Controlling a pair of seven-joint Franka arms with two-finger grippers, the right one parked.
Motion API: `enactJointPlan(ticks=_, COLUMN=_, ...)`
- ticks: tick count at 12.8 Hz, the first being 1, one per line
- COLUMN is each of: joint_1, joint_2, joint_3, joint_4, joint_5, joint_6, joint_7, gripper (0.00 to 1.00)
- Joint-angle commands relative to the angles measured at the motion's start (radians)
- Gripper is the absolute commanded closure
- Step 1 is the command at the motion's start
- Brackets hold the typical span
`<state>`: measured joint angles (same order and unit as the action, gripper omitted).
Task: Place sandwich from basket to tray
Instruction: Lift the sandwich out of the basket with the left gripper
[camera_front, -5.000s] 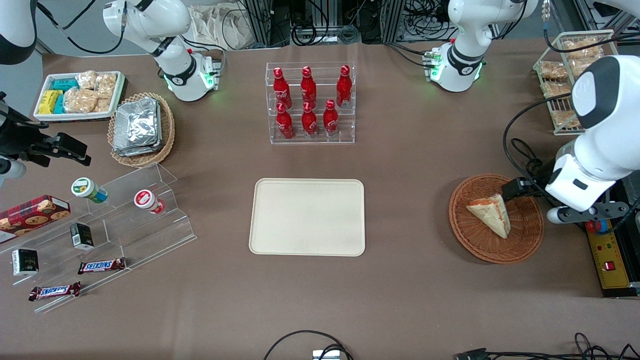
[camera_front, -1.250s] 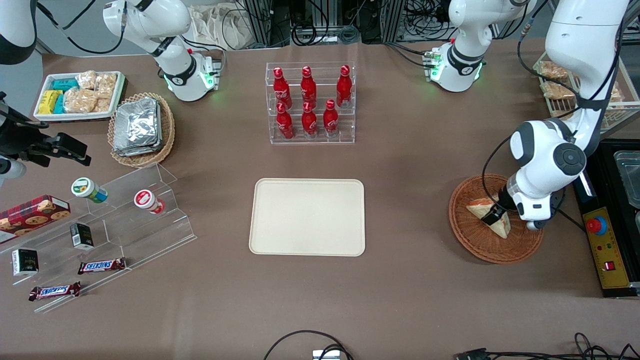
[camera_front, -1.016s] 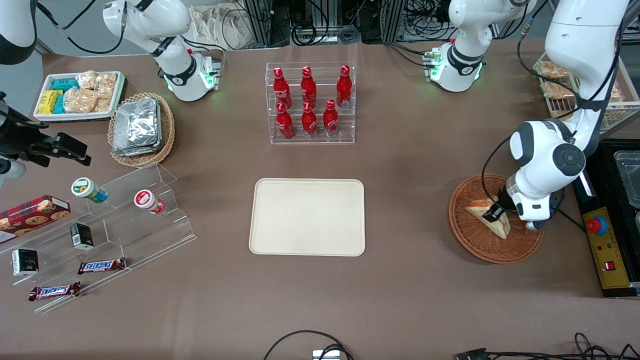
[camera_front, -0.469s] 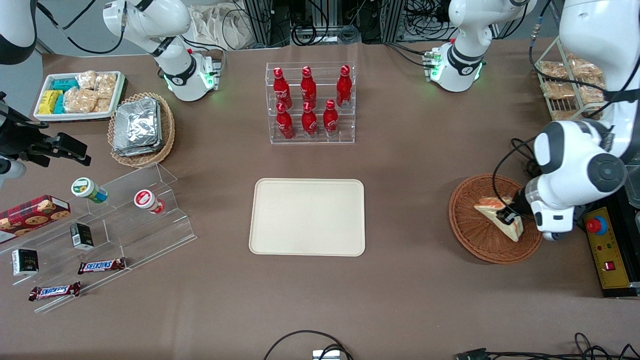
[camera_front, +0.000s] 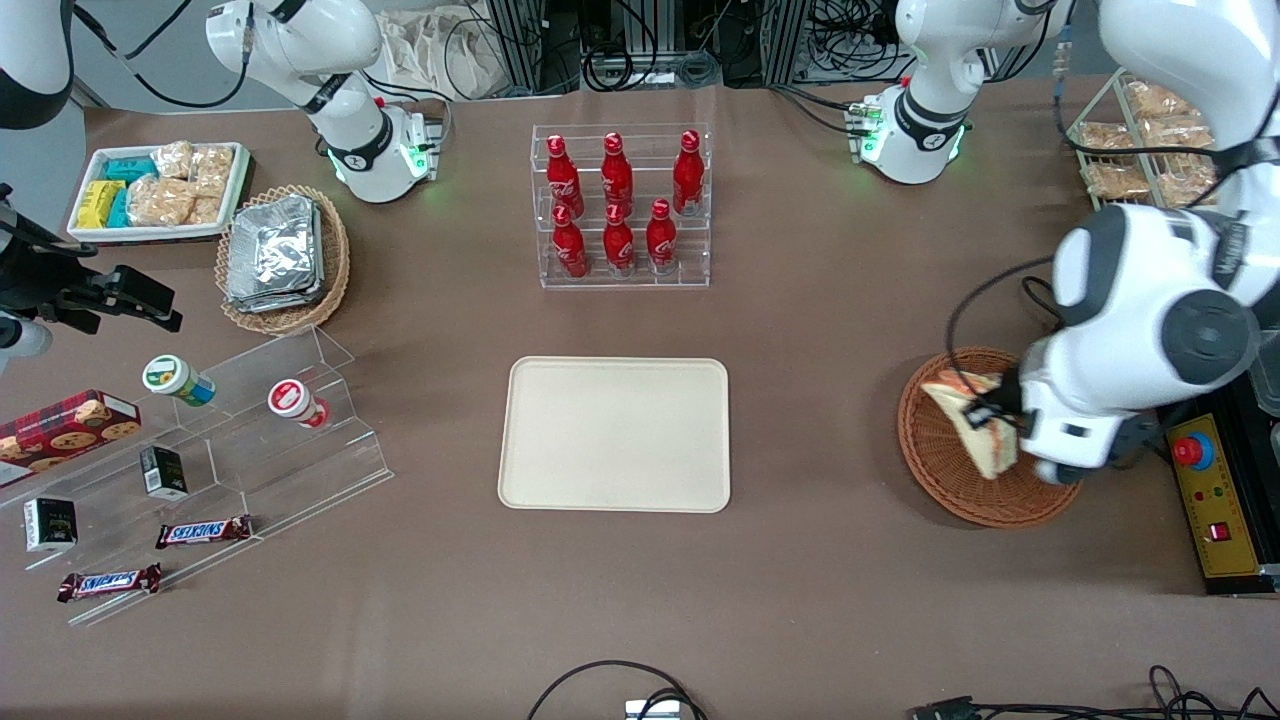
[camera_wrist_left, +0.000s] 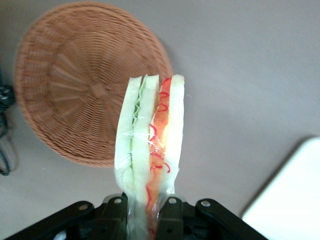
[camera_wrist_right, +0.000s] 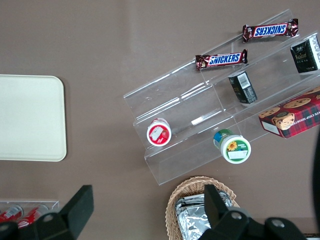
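Observation:
My left gripper (camera_front: 985, 415) is shut on the sandwich (camera_front: 968, 422), a wrapped wedge of pale bread with red and green filling, and holds it lifted above the reddish-brown wicker basket (camera_front: 935, 470). In the left wrist view the sandwich (camera_wrist_left: 150, 145) stands out from between the black fingers (camera_wrist_left: 170, 215), with the empty basket (camera_wrist_left: 75, 95) below it and a corner of the tray (camera_wrist_left: 290, 195). The cream-beige tray (camera_front: 615, 435) lies empty at the table's middle, toward the parked arm from the basket. It also shows in the right wrist view (camera_wrist_right: 27, 117).
A clear rack of red bottles (camera_front: 620, 205) stands farther from the front camera than the tray. A wire rack of snack packets (camera_front: 1140, 150) and a yellow control box (camera_front: 1215, 500) stand at the working arm's end. A foil-packet basket (camera_front: 283, 258) and acrylic snack shelves (camera_front: 200, 470) lie toward the parked arm's end.
The gripper closed on the sandwich in the basket, then lifted it off the basket floor. The arm's wrist has risen toward the camera and the sandwich has shifted slightly toward the tray.

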<state>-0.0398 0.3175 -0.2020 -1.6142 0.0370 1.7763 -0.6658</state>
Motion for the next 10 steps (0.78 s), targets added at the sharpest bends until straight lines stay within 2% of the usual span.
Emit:
enactJointPlan(ticks=1, joint_1=-0.136, joint_2=0.05, joint_3=0.01, joint_4=0.092, joint_5=0.012, joint_6=-0.055, joint_7=0.031, gripper=1.0)
enactJointPlan(ticks=6, joint_1=-0.314, joint_2=0.155, joint_3=0.009, joint_4=0.165, joint_5=0.009, joint_6=-0.043, joint_7=-0.001, gripper=1.0)
enactJointPlan(ticks=10, joint_1=-0.413, joint_2=0.322, joint_3=0.01, joint_4=0.316, joint_5=0.011, joint_6=-0.022, joint_7=-0.04, gripper=1.0)
